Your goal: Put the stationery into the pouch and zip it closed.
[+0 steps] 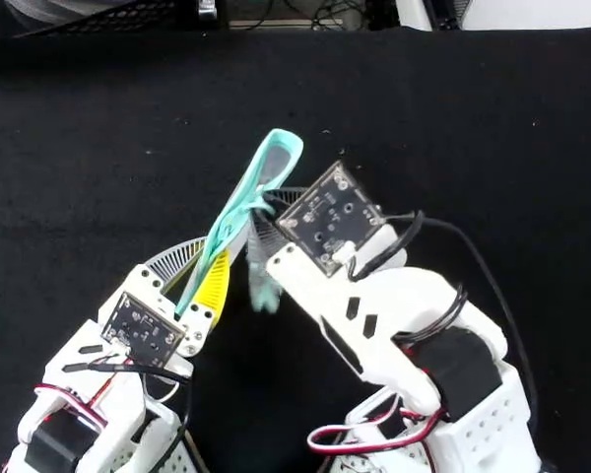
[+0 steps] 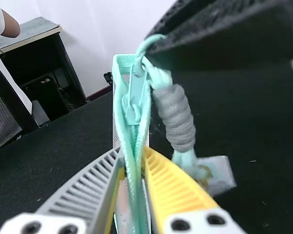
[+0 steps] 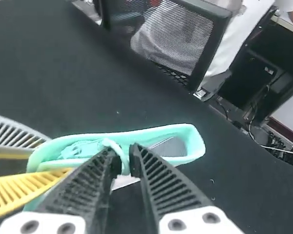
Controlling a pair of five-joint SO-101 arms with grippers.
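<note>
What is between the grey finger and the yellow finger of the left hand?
The zipper edge of the green pouch stands between the grey finger and the yellow finger of the left hand, in the left wrist view.

Left hand (image 2: 133, 155) clamped on pouch (image 2: 129, 92); right hand (image 3: 122, 151) pinching zip pull (image 3: 113, 145); both wrists angled inward.

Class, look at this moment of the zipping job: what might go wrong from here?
1. The right gripper's jaws pinch only the thin pull cord at their tips; it may slip out when tugged.
2. The left gripper's jaws clamp just one end of the pouch, so it may twist or pull free.
3. The pouch gapes at its far end; the zip could snag there.
</note>
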